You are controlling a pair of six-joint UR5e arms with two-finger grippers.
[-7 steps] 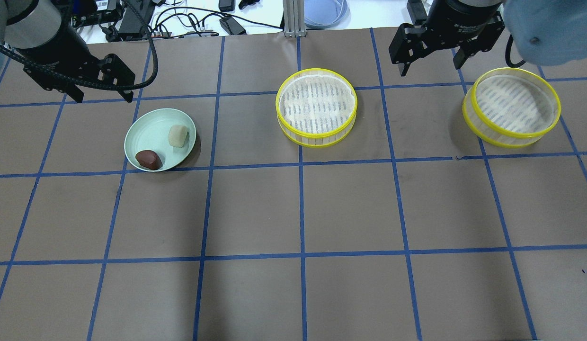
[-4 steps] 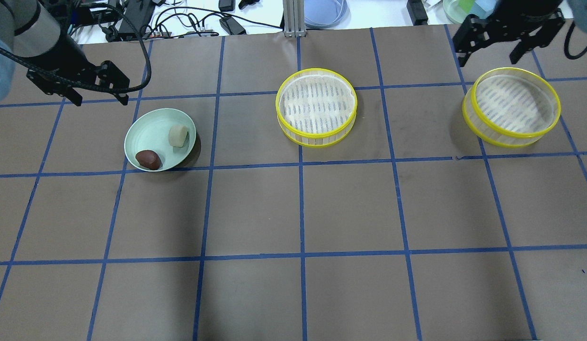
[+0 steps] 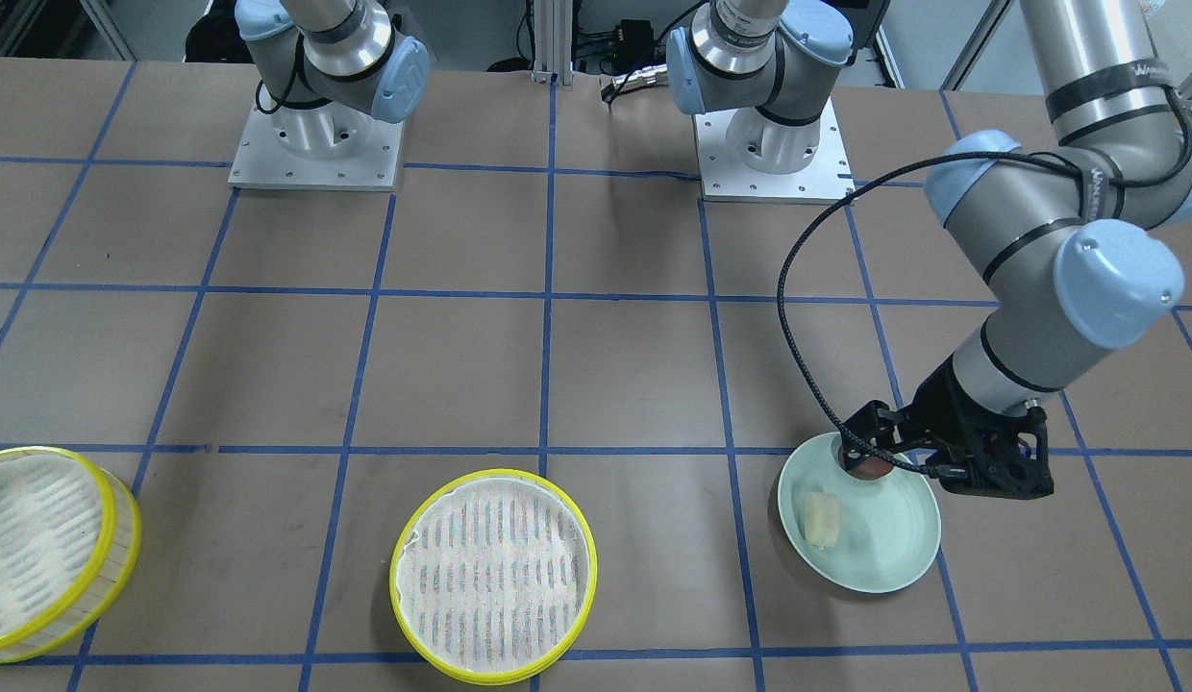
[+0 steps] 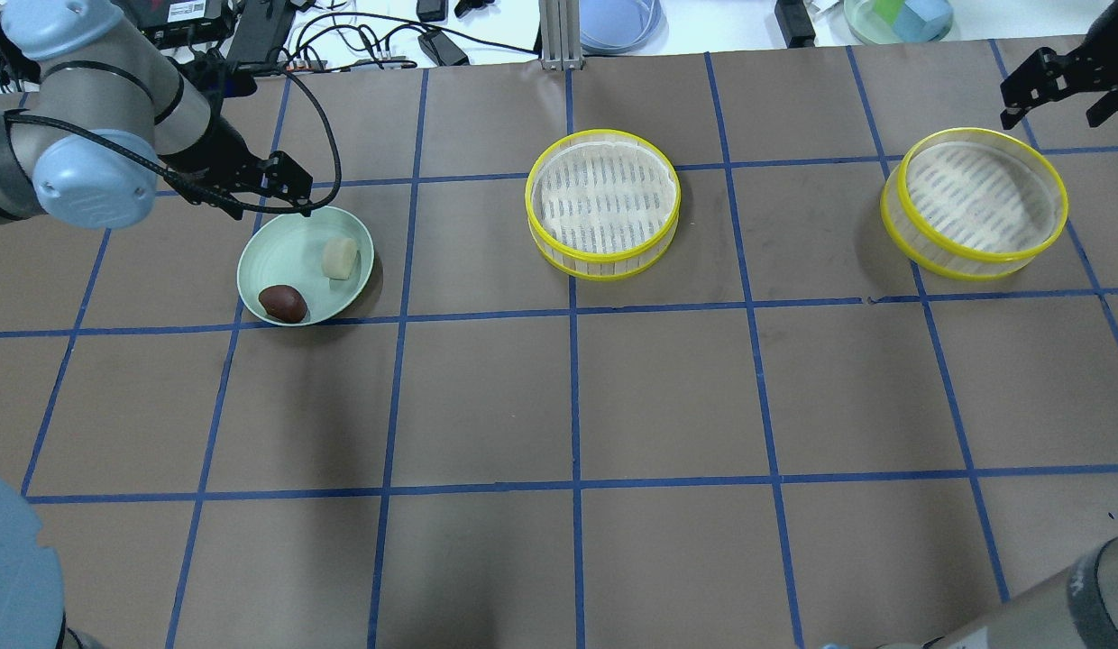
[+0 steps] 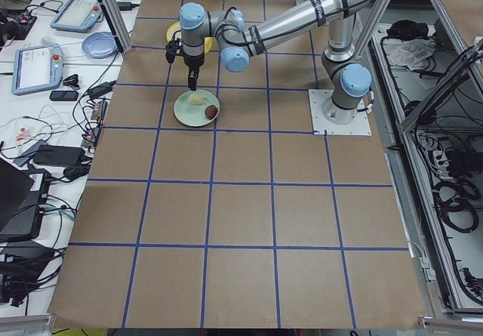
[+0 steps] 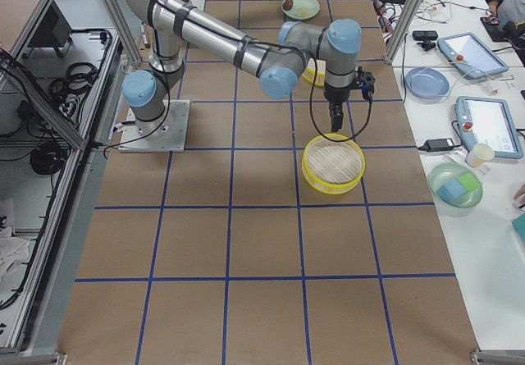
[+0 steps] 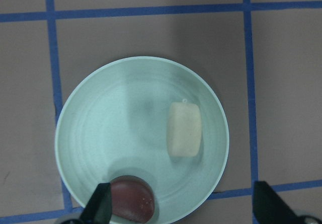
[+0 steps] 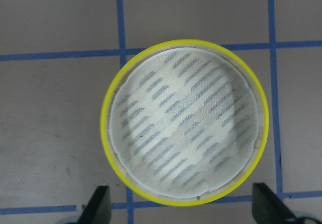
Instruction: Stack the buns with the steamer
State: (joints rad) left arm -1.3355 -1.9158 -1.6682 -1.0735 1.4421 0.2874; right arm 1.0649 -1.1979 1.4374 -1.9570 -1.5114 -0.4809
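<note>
Jaws apart on left gripper [image 7: 182, 209]. Wrist view: dark reddish-brown rounded bun [image 7: 132, 204], 6 o'clock on pale green plate [image 7: 100, 133], probably soft; pinch flanks gently.

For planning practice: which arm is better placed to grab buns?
Left: the open left gripper is over the green plate holding the cream bun and brown bun; the right gripper is over a steamer tray.

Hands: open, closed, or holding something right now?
Left hand: open, empty, above the plate.
Right hand: open, empty, above a steamer basket.
</note>
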